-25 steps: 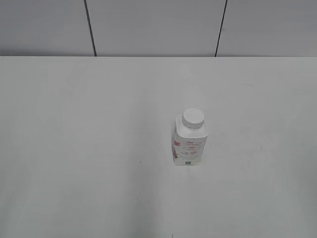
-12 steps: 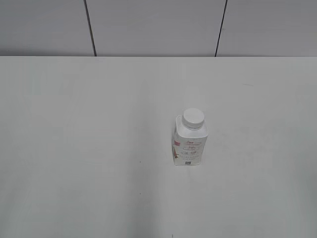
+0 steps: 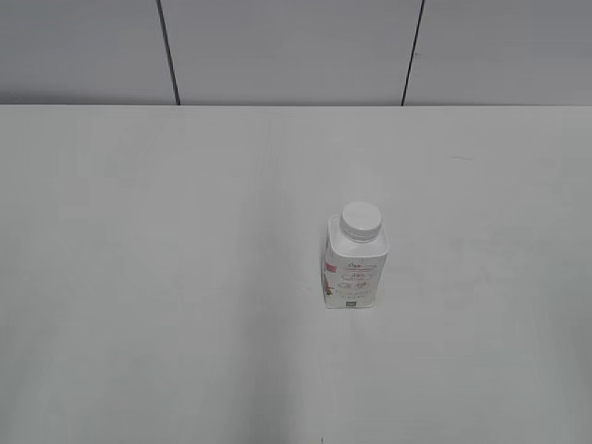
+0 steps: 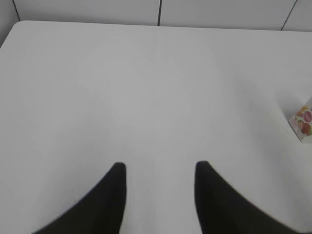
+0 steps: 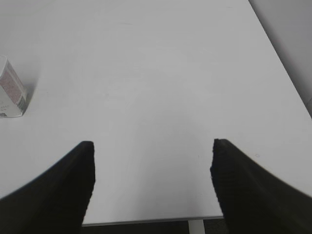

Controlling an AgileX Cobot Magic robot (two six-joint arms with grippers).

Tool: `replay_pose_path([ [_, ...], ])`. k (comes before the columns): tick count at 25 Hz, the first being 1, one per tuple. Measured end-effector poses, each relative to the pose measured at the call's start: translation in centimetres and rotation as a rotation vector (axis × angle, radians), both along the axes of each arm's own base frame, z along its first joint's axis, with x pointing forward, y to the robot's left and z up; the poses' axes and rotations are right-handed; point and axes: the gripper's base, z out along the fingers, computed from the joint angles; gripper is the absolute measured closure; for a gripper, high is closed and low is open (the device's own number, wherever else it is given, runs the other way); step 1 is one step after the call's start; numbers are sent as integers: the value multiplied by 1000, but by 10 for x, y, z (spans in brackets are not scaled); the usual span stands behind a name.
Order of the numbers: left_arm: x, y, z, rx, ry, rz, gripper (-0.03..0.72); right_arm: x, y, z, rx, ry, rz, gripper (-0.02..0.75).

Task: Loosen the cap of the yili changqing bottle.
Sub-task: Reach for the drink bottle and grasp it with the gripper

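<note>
The yili changqing bottle (image 3: 355,268) stands upright on the white table, right of centre in the exterior view, with its white cap (image 3: 361,220) on the neck. Its lower corner shows at the right edge of the left wrist view (image 4: 303,123) and its side at the left edge of the right wrist view (image 5: 10,92). My left gripper (image 4: 160,168) is open and empty over bare table, far left of the bottle. My right gripper (image 5: 152,146) is open wide and empty near the table's front edge, well right of the bottle. Neither gripper shows in the exterior view.
The white table (image 3: 166,277) ends at a grey panelled wall (image 3: 287,46) at the back. Its front edge (image 5: 146,219) and right edge (image 5: 287,83) show in the right wrist view.
</note>
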Motion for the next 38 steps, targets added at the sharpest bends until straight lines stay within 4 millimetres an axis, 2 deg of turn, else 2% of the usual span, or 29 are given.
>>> replay_pose_path([
  [4, 0, 0, 0, 0, -2, 0, 231, 0, 0, 0, 0, 0, 0, 153],
  [7, 0, 0, 0, 2, -3, 2, 168, 0, 0, 0, 0, 0, 0, 153],
  [16, 0, 2, 5, 19, -39, 15, 154, 0, 0, 0, 0, 0, 0, 153],
  [22, 9, 4, 25, 41, -312, 37, 171, 0, 0, 0, 0, 0, 0, 153],
  [26, 28, 5, 20, 41, -402, 41, 186, 0, 0, 0, 0, 0, 0, 153],
  [35, 96, 3, -25, 49, -432, -10, 189, 0, 0, 0, 0, 0, 0, 153],
  [38, 111, -1, -27, 81, -445, -49, 193, 0, 0, 0, 0, 0, 0, 153],
])
